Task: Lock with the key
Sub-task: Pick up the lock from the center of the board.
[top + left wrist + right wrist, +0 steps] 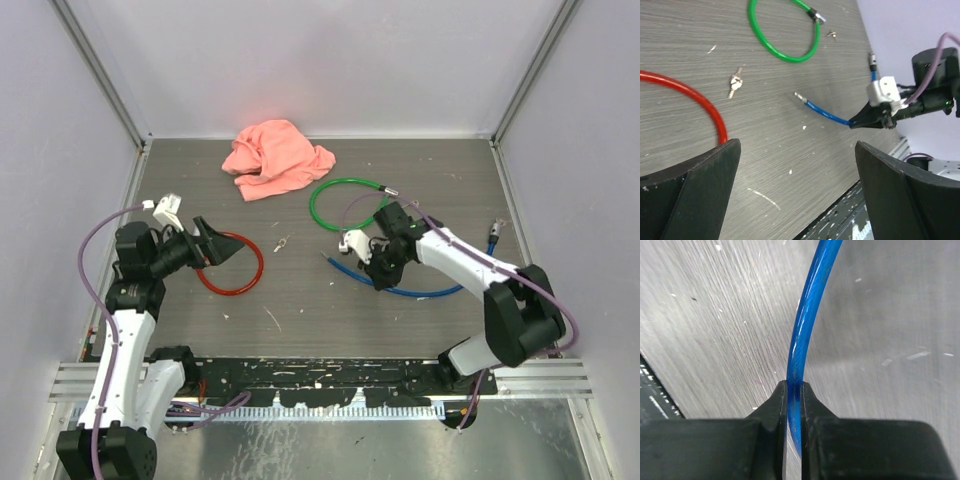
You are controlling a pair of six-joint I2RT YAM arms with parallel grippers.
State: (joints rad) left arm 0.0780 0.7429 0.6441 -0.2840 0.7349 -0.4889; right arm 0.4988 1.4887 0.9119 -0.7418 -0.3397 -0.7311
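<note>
A blue cable lock point(430, 291) lies open at centre right; its metal tip point(800, 96) points left. My right gripper point(374, 268) is shut on the blue cable point(805, 330) near that tip, low over the table; it also shows in the left wrist view point(867, 119). A small silver key point(281, 243) lies on the table between the arms, and shows in the left wrist view point(735, 83). My left gripper point(210, 243) is open and empty, above the back of a red cable loop point(232, 268), with the key ahead of it point(797, 150).
A green cable loop point(345, 205) lies behind the blue one, with a small metal piece point(831, 34) by its end. A pink cloth point(276, 158) is at the back. The blue cable's other end point(492, 234) lies at the right. The walls stand close on both sides.
</note>
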